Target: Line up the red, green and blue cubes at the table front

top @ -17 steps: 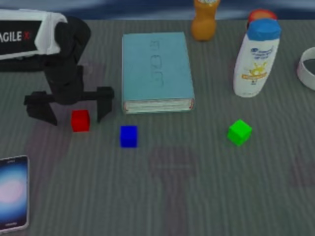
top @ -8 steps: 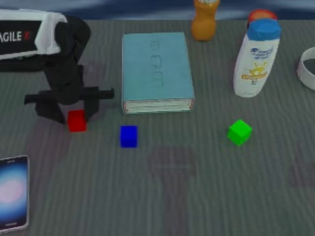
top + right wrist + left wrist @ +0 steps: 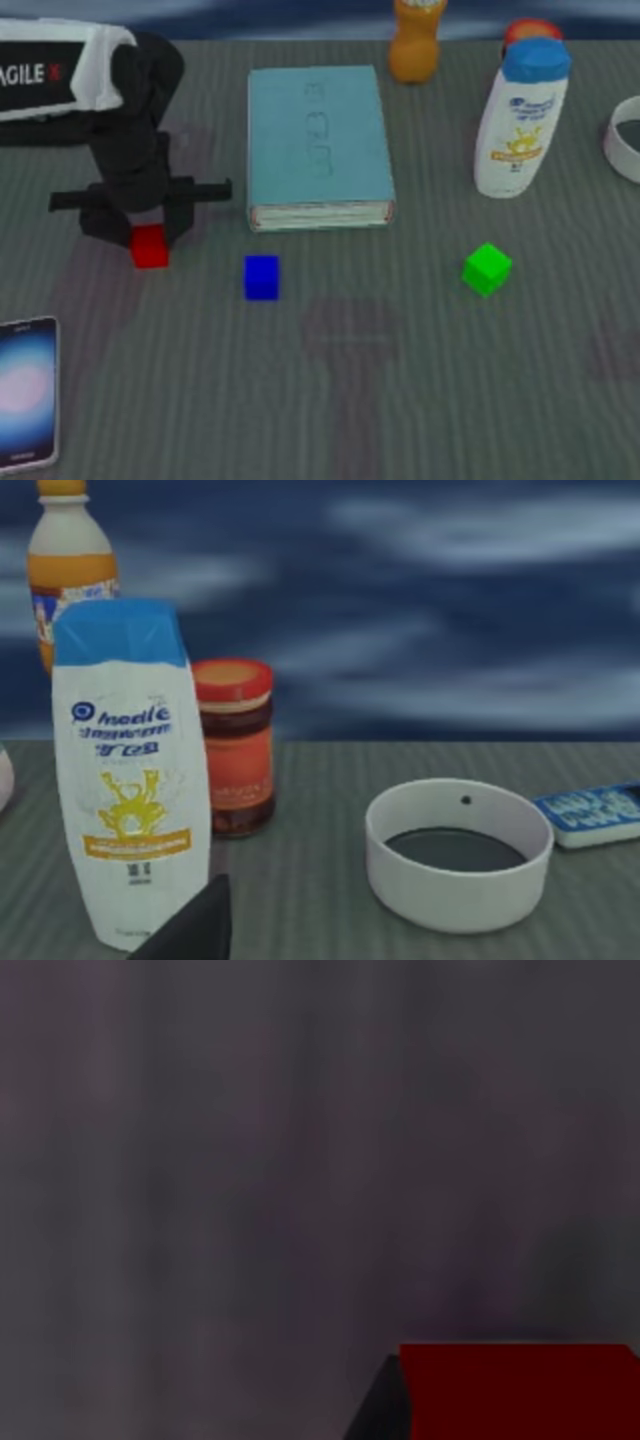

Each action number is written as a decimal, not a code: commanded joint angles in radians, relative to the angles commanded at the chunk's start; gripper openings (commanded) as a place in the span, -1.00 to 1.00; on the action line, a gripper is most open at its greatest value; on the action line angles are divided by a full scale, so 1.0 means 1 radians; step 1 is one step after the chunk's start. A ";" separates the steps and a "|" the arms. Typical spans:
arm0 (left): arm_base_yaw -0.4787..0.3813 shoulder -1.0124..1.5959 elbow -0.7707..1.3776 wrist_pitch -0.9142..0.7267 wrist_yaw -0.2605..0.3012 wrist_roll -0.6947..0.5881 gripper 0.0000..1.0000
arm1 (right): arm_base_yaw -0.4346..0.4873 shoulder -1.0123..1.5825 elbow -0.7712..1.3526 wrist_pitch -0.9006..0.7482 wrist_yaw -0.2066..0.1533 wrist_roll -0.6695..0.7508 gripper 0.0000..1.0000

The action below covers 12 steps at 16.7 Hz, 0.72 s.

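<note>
Left gripper (image 3: 143, 225) fingers closed around the red cube (image 3: 150, 246) at the table (image 3: 420, 390) left, blue cube (image 3: 262, 277) near to its right, before the pale blue book (image 3: 317, 145), green cube (image 3: 487, 268) well apart rightward, right arm unseen from above.

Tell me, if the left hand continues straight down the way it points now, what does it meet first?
The left hand points down at the table, fingers closed on the red cube. Going straight down, the cube would probably press onto the table first; its height above the surface is unclear.
</note>
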 joint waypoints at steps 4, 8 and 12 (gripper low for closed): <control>0.003 -0.046 0.028 -0.033 -0.012 0.009 -1.00 | 0.000 0.000 0.000 0.000 0.000 0.000 1.00; 0.015 -0.088 0.116 -0.179 -0.013 0.006 -1.00 | 0.000 0.000 0.000 0.000 0.000 0.000 1.00; 0.021 -0.122 0.170 -0.254 -0.013 0.006 -1.00 | 0.000 0.000 0.000 0.000 0.000 0.000 1.00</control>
